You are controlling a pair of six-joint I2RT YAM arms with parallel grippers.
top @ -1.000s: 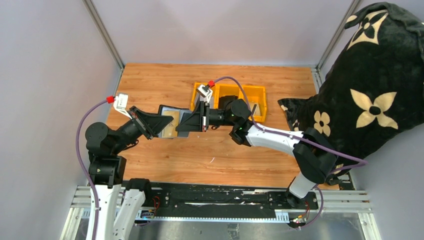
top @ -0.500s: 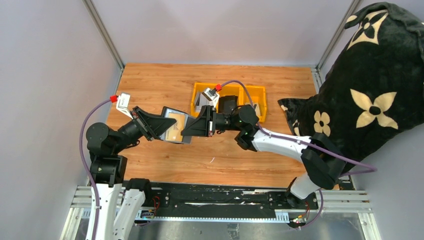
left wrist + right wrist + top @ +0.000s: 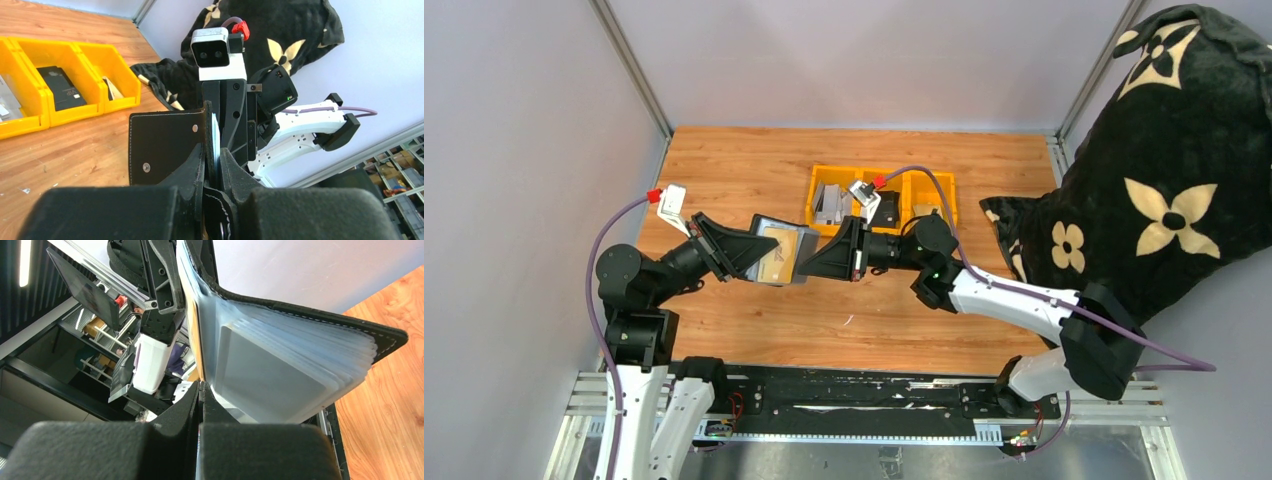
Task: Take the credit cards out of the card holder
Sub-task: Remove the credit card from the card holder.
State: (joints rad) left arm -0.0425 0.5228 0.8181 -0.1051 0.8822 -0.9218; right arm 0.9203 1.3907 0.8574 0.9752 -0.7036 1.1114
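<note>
Clamps card holder [image 3: 165, 145] in left gripper [image 3: 212, 152], pinches its sleeves [image 3: 320, 340] with shut right gripper [image 3: 200, 390]; has no credit cards [image 3: 265, 375] out yet.

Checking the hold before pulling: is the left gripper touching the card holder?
Touching. The left wrist view shows the left gripper clamped on the card holder, pressed against it from both sides.

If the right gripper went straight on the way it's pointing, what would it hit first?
The card holder; the right gripper sits at its open edge, and the left gripper lies just beyond.
</note>
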